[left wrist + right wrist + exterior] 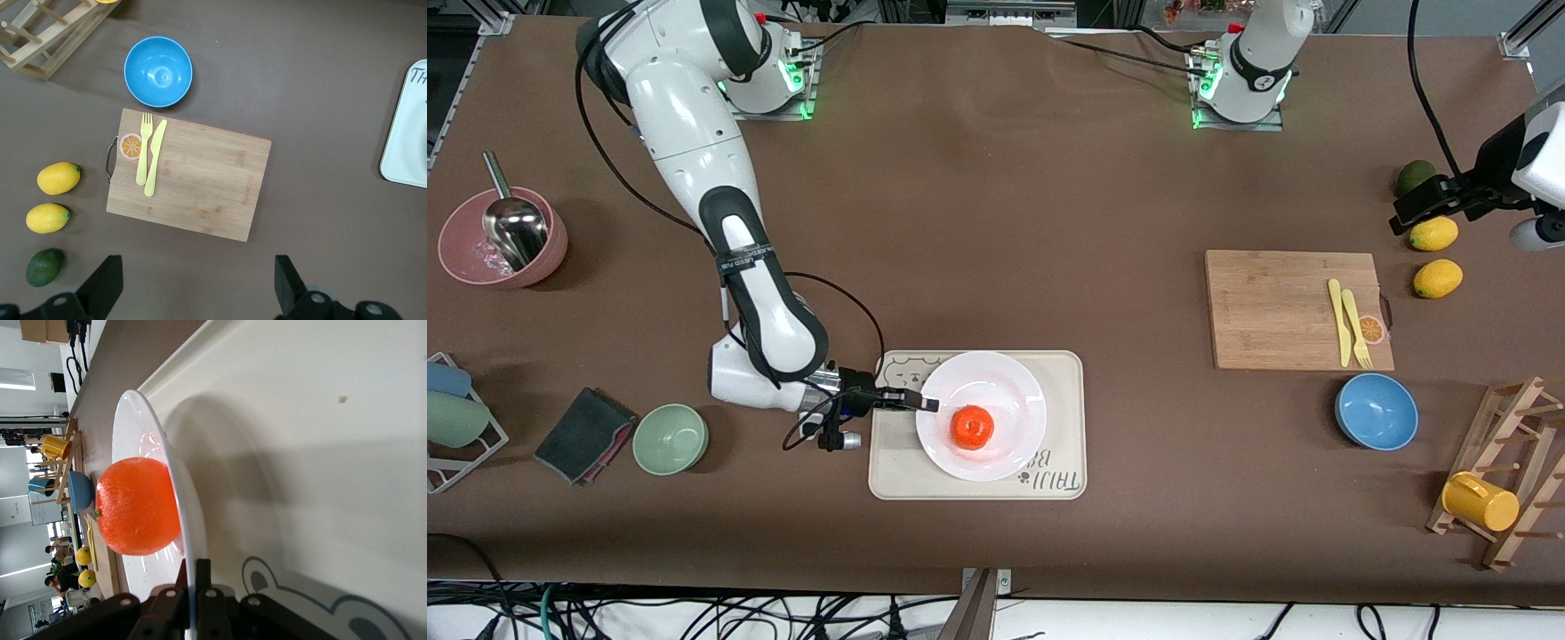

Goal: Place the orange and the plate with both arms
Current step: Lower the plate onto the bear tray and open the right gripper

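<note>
Orange [971, 428] sits on your plate [1005, 382], held just above the tray [1067, 418]; right gripper [927, 404] pinches the plate's rim, left gripper [200, 280] waits spread near the cutting board [200, 180]. Only lowering and release remain, it seems.

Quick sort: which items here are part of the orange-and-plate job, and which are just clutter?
Job:
- orange, on the plate
- plate, just above the tray
- right gripper, shut on the plate's rim
- left gripper, open, waiting above the table near the lemons

Clutter:
- cutting board
- blue bowl
- lemons
- green bowl
</note>
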